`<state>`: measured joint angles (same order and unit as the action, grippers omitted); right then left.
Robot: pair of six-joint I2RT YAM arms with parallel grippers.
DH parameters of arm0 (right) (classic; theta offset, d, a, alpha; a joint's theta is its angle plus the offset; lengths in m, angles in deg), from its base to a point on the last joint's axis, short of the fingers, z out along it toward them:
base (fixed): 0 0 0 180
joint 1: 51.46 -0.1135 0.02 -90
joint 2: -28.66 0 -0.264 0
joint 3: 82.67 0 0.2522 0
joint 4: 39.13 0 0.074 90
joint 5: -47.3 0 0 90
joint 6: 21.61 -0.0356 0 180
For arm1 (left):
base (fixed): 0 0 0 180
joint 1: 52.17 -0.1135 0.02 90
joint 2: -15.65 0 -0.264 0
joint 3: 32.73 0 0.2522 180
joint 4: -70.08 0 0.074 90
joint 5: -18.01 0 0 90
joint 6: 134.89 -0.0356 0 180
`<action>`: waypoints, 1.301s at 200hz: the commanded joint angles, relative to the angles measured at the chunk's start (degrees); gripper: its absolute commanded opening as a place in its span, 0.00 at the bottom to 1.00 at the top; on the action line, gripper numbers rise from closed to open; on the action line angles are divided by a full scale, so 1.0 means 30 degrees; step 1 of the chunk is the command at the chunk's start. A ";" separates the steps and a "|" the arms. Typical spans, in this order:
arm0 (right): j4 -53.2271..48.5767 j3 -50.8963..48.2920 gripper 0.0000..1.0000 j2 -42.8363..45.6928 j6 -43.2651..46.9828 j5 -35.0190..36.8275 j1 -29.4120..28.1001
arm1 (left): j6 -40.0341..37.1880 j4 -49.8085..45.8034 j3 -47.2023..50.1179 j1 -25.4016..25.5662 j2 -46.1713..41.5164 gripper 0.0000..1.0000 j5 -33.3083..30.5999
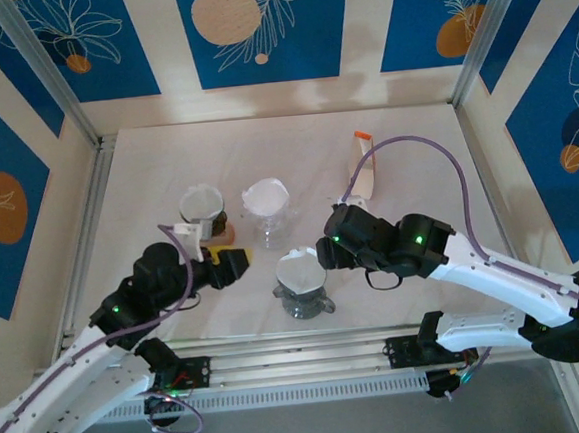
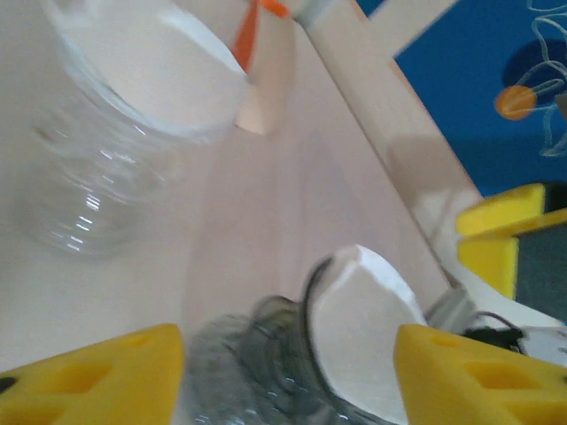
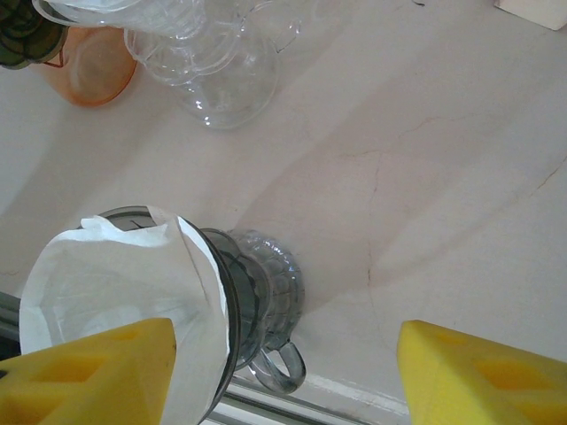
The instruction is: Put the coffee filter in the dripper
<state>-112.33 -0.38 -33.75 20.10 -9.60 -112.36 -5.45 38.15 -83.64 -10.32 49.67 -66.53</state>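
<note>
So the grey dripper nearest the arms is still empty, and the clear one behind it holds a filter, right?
Not empty: the grey dripper already has a white filter in it, as the right wrist view shows. The clear dripper behind it does hold one.

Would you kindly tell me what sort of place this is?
Probably a lab robot cell dressed as a coffee corner: a white table fenced by blue leaf-print panels on aluminium posts, with a grey dripper holding a coffee filter.

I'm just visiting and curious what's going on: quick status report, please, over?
Left pincer open, right pincer open. Paper filter sits in grey dripper, edge poking up. Nothing blocking.
</note>
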 commanded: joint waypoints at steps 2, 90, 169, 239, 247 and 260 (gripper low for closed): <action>0.0902 -0.0397 0.67 0.0340 0.0207 0.0482 0.0055 | -0.0613 -0.3022 -0.0989 -0.1662 -0.0820 0.51 -0.1941; 0.2401 -0.1945 0.67 0.1467 0.0859 0.0671 0.0090 | 0.2007 -0.1307 0.0396 -1.1130 0.0280 0.04 0.0292; 0.1307 -0.7976 0.65 0.6406 -0.0704 -0.2578 -0.0089 | 0.2969 0.0001 0.2173 -1.3406 0.0829 0.04 0.1713; 0.8048 -1.3003 0.61 0.5841 -0.0344 -0.6984 -0.1008 | 0.3549 0.0583 0.3278 -1.3685 0.0849 0.06 0.2908; 0.8350 -1.3006 0.60 0.5204 -0.0307 -0.6941 -0.1225 | 0.3524 0.0515 0.3336 -1.3685 0.0868 0.05 0.2884; 0.8603 -1.2995 0.59 0.4332 -0.0356 -0.6672 -0.1572 | 0.3494 0.0426 0.3455 -1.3715 0.0891 0.05 0.2754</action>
<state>-92.70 -39.26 -17.89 19.36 -27.65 -115.56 4.74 38.39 -73.95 -50.67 52.55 -59.34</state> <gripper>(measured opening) 0.598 0.059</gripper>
